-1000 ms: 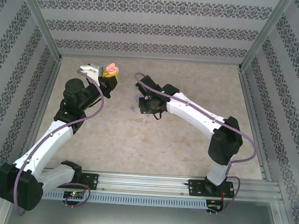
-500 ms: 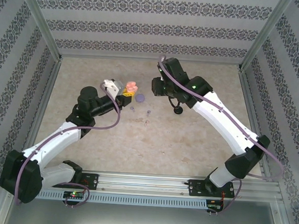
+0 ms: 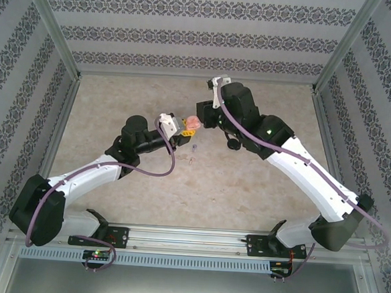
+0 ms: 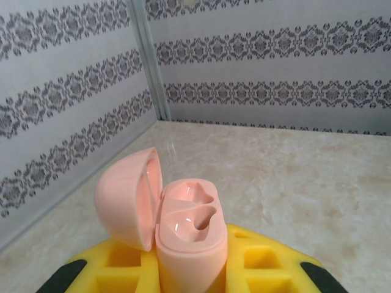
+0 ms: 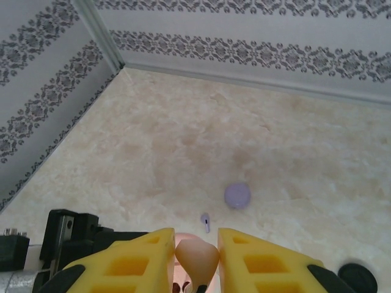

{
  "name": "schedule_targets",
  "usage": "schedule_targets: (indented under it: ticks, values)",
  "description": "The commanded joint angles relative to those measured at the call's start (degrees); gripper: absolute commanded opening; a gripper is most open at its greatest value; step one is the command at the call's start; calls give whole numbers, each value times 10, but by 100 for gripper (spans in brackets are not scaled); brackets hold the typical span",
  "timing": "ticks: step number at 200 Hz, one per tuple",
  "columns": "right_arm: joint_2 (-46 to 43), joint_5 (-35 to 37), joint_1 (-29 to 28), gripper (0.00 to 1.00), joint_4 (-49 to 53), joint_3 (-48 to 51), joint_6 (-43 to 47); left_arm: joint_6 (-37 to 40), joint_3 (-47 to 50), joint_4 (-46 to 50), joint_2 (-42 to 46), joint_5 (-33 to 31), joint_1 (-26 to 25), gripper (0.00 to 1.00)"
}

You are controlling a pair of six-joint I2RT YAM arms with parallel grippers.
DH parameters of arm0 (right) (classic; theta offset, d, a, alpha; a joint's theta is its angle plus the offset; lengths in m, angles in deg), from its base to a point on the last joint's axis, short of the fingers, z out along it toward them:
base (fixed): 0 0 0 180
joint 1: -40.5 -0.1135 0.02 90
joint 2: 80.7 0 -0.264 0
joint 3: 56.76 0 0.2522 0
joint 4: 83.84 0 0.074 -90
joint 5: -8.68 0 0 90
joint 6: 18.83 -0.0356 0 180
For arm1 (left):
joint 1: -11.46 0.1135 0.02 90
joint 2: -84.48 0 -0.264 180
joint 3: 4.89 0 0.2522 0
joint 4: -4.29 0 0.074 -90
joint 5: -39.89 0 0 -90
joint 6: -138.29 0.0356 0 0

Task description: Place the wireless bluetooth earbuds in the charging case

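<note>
A: Landmark is the open charging case [image 4: 186, 238]. We have it between the left gripper [image 4: 190, 274] fingers, lid hinged out to its left in that wrist view.
B: Agreed. Right gripper [image 5: 196, 259] sits directly over it; touching or not, we can't tell.
A: On the table [image 3: 213, 188], an earbud [image 5: 206, 221] lies just past the case toward the far wall, with a closed case [image 5: 237, 195] beyond that.
B: We add a second closed case [image 3: 233, 144] to its right and a second earbud [image 3: 193, 148] on its near side.

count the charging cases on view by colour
pink case: 1
purple case: 1
black case: 1
total: 3
</note>
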Motion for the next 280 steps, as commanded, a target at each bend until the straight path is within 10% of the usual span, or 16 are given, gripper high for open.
schedule_targets:
  ticks: [1, 105, 149, 207, 280]
  values:
    - [-25, 17, -11, 26, -65, 32, 34, 16, -28, -55, 2, 13, -10, 0]
    - [-32, 32, -26, 27, -95, 76, 18, -2, -38, -62, 11, 6, -10, 0]
    - [-44, 90, 30, 30, -48, 128, -82, -49, 5, -107, 8, -121, -9, 0]
    - [-146, 26, 196, 57, -8, 333, -207, -128, 20, -79, 45, -208, -10, 0]
    - [-56, 42, 216, 72, 44, 281, -267, -106, -23, -47, 42, -178, -10, 0]
